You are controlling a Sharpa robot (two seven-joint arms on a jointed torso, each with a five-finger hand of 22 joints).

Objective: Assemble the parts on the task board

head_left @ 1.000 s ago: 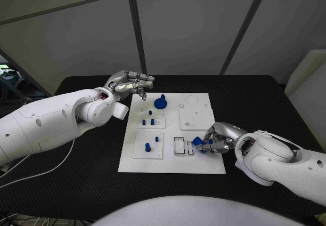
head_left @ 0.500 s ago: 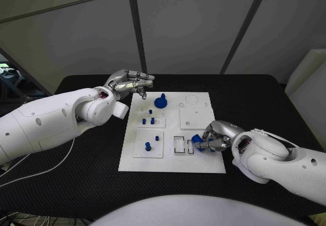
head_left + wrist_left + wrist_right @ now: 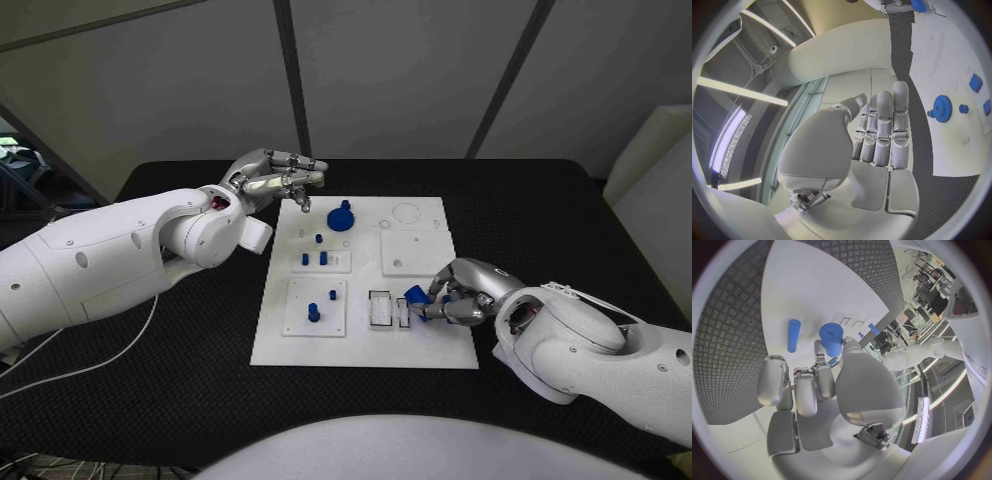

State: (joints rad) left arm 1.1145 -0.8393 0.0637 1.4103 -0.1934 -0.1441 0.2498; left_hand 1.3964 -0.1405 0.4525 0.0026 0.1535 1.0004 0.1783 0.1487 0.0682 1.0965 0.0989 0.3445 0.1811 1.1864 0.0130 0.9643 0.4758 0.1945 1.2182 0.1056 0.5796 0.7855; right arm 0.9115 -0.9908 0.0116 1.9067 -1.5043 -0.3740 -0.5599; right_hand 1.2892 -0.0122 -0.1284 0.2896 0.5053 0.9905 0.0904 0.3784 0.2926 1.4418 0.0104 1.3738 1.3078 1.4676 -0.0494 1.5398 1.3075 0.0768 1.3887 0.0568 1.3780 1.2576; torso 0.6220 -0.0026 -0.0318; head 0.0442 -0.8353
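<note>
1. Compared with 0.5 s before, the right hand (image 3: 459,296) has shifted slightly at the task board's (image 3: 361,345) right edge; the left hand (image 3: 277,180) is unchanged.
2. Right hand: fingers curled around a blue part (image 3: 417,296) beside the slotted blocks.
3. Left hand: fingers close together, holding nothing, above the board's far-left corner.
4. Right wrist view: the held cylindrical part (image 3: 831,338) and a loose blue peg (image 3: 793,334).
5. Left wrist view: a blue gear (image 3: 942,108) on the board.

Blue part (image 3: 417,296) half hidden under right robot hand (image 3: 459,292)
</note>
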